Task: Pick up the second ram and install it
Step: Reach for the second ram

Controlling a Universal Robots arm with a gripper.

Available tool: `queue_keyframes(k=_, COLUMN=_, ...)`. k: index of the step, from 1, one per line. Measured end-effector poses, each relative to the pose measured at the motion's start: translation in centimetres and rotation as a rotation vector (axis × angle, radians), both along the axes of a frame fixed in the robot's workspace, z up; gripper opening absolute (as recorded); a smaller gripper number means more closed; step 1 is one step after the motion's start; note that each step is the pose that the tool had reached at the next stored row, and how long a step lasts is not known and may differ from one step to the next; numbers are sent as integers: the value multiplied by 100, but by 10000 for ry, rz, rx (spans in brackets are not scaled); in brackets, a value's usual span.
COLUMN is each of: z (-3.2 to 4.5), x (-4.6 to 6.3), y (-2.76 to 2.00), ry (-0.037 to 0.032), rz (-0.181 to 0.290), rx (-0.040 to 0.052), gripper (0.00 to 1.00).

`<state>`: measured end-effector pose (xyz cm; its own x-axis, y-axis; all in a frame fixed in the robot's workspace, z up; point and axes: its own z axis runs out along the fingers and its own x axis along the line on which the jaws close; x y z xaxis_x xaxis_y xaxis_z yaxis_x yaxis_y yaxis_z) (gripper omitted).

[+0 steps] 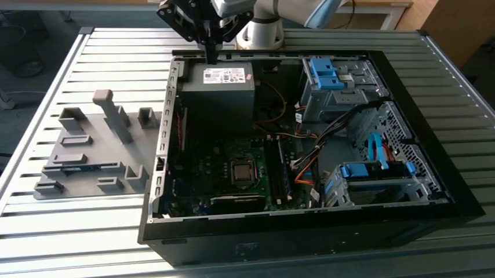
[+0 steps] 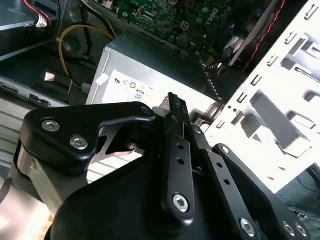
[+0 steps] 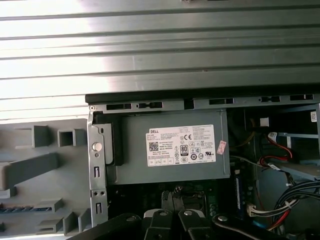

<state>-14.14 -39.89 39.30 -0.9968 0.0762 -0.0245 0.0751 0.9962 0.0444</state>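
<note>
The second ram (image 1: 81,168) is a thin dark blue-green strip lying flat in the grey holder blocks (image 1: 97,145) on the table, at the exterior view's left of the open PC case (image 1: 166,145). A short stretch of that ram (image 3: 12,209) also shows in the first wrist view, in the holder blocks (image 3: 30,170). My gripper (image 1: 210,57) hangs over the back of the case, just above the power supply (image 1: 222,81), well away from the ram. Both wrist views show the gripper (image 2: 172,101) (image 3: 175,196) with its black fingers together and nothing between them.
Inside the case lie the green motherboard (image 1: 224,185) with its processor socket (image 1: 243,172), the memory slots (image 1: 282,171) beside it, loose cables (image 1: 317,150) and blue drive cages (image 1: 371,174). The case's upright walls ring all of this. The slatted metal table (image 1: 93,231) stretches around.
</note>
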Motion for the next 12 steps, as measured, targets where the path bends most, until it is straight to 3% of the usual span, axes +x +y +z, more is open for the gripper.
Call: queue_keyframes(k=12, z=-1, x=-38, y=0, ry=0, rz=1, rx=0, gripper=11)
